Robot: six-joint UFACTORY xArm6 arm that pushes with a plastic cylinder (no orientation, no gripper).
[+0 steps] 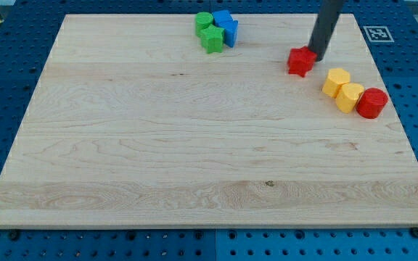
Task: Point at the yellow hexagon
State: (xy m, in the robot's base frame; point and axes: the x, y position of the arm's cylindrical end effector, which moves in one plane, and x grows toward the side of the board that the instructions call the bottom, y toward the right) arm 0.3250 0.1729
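Two yellow blocks lie at the view's right: a yellow hexagon (336, 81) and, just below-right of it, a second yellow block (350, 96), touching it. A red cylinder (372, 103) touches that second yellow block on its right. My tip (316, 56) is at the upper right of the board, touching the right side of a red star-shaped block (301, 61). The tip is above and left of the yellow hexagon, a short gap away.
At the view's top middle is a cluster: a green cylinder (204, 22), a green star-like block (212, 39), and two blue blocks (226, 27). A fiducial marker (376, 33) sits at the wooden board's top right corner.
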